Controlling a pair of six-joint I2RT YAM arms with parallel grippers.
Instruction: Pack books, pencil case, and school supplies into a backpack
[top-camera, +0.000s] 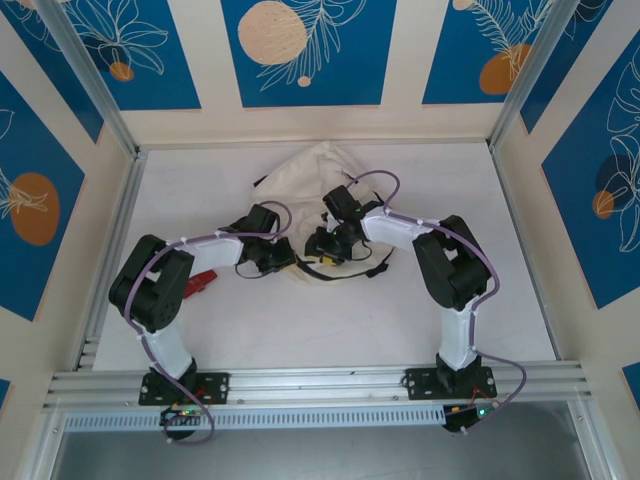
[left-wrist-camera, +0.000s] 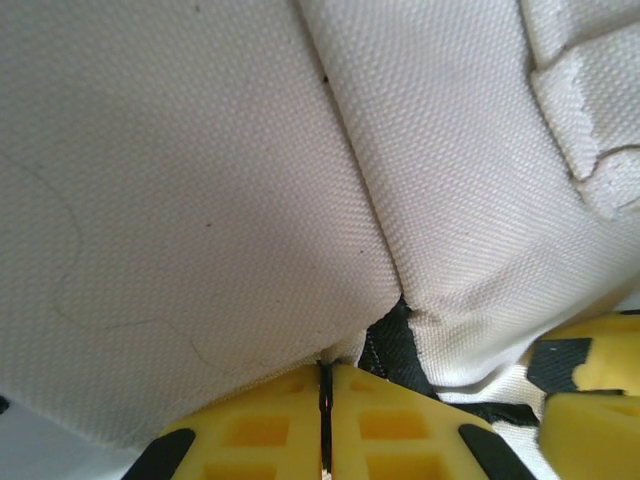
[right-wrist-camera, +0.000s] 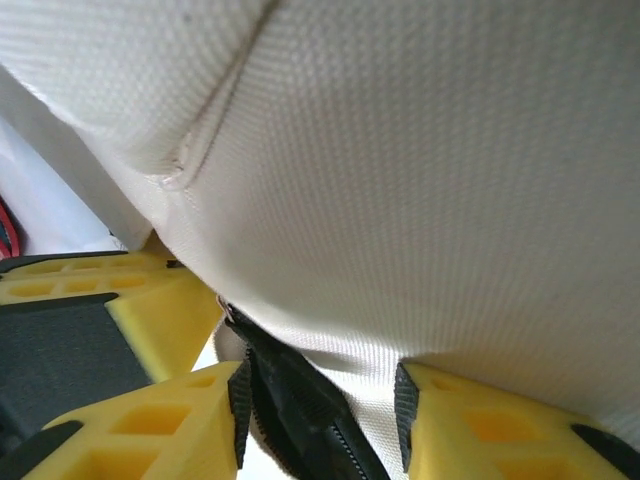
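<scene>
You've got a white table with blue leaf-print wall panels behind it. Your backpack lies slumped in the middle, toward the far side, right between the two arms. That's soft, floppy canvas, and I'd judge it light with no stiffness. It'll sag and fold wherever you lift it, so take it by a hem, a strap or the zipper edge, never the flat panel. It's cream-beige with a coarse weave, stitched seams and black trim along the near edge. Your left gripper has its yellow jaws pressed together right at the canvas hem. Creases run to that spot, so I'd say it's nipping a thin fold. Your right gripper sits just beside it with its jaws spread. A black zipper strip lies between them, unclamped. A small red thing rests on the table by your left arm, too small to name.
</scene>
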